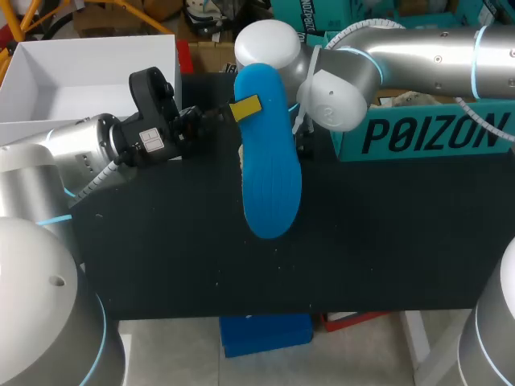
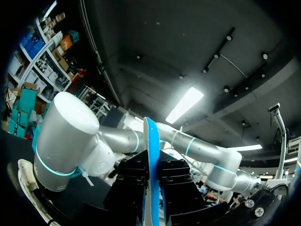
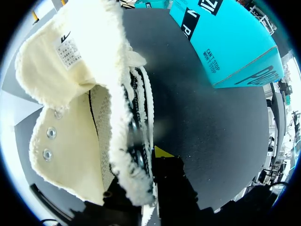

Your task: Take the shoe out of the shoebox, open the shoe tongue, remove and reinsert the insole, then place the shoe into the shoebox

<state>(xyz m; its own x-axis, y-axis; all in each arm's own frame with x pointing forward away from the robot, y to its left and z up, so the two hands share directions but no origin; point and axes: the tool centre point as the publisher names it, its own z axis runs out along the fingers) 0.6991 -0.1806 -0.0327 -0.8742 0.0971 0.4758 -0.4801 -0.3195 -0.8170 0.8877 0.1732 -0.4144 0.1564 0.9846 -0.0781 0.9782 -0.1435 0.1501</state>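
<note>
Cream shoe [image 3: 80, 122], label [image 3: 70, 47] inside, crowds my right tool [image 3: 151, 159]; grip, cannot tell. Left tool [image 2: 151, 188] pinches the blue insole [image 1: 269, 161] above the black bench [image 1: 386, 241], lettered teal box [image 1: 426, 133] on it.

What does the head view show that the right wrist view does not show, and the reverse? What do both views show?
Only the head view shows the blue insole, gripped near one end by the left hand. Only the right wrist view clearly shows the cream shoe, with its laces and frayed edges. Both views show the teal box and the black table.
</note>
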